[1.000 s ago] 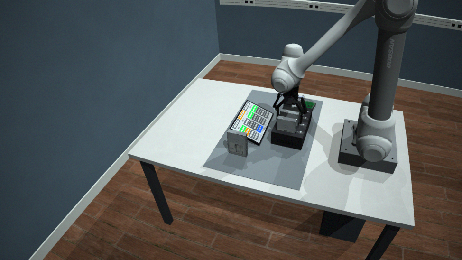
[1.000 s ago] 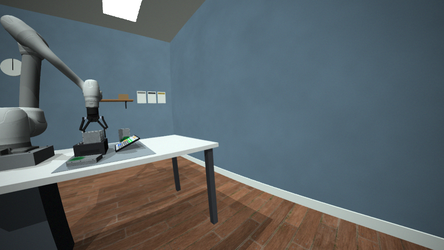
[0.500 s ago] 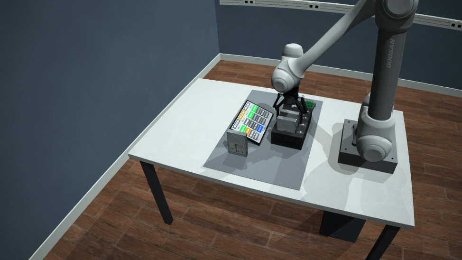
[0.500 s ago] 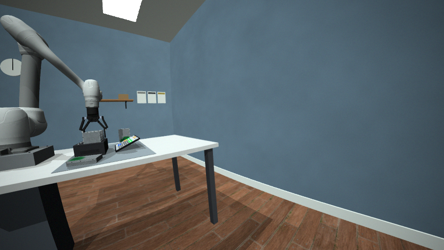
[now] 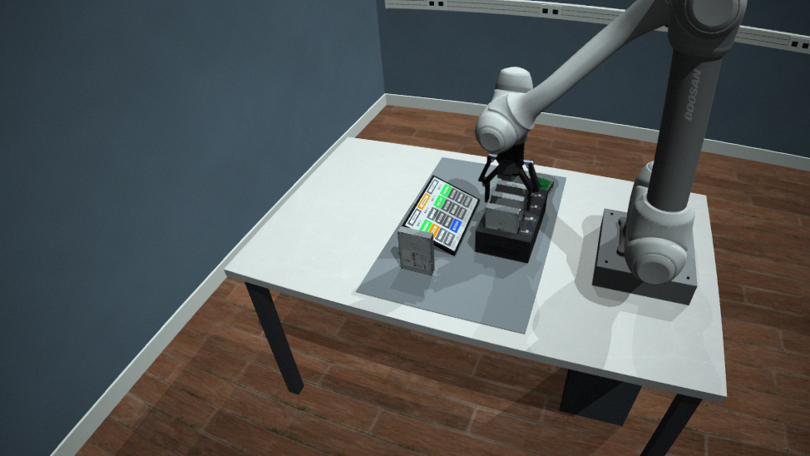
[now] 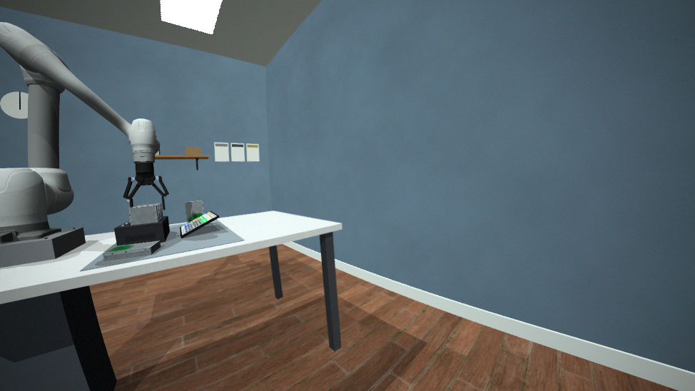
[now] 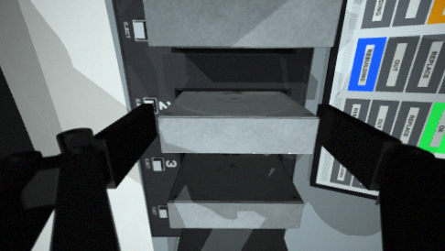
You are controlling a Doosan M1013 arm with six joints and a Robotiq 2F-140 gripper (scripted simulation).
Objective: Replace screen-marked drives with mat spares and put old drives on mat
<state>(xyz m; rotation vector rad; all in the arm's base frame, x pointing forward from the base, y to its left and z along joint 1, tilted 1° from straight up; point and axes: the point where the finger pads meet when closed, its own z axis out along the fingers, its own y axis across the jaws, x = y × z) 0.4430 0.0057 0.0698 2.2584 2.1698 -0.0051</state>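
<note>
Three drives visible in wrist view, upright in the dock [image 5: 501,245] [image 6: 140,234] [image 7: 156,69]; gripper [image 5: 508,204] [image 6: 147,206] [image 7: 234,120] open, fingers either side of the middle drive [image 7: 238,135], not clamped; another drive [image 5: 416,252] [image 6: 194,209] stands near the screen [image 5: 444,212] [image 6: 200,225] [image 7: 397,64]; flat drive [image 5: 545,183] [image 6: 132,250] lies on the mat [image 5: 476,300] [image 6: 213,236] beside the dock; one blue REBUILDING cell lit onscreen.

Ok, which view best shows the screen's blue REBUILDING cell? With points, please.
The wrist view: the word on the blue REBUILDING cell [image 5: 456,225] [image 7: 366,64] reads plainly there, though sideways and with only part of the screen [image 5: 442,215] [image 6: 199,224] [image 7: 389,92] in frame. The top view shows the cell whole but its lettering too small; the exterior view shows just a bluish speck.
</note>
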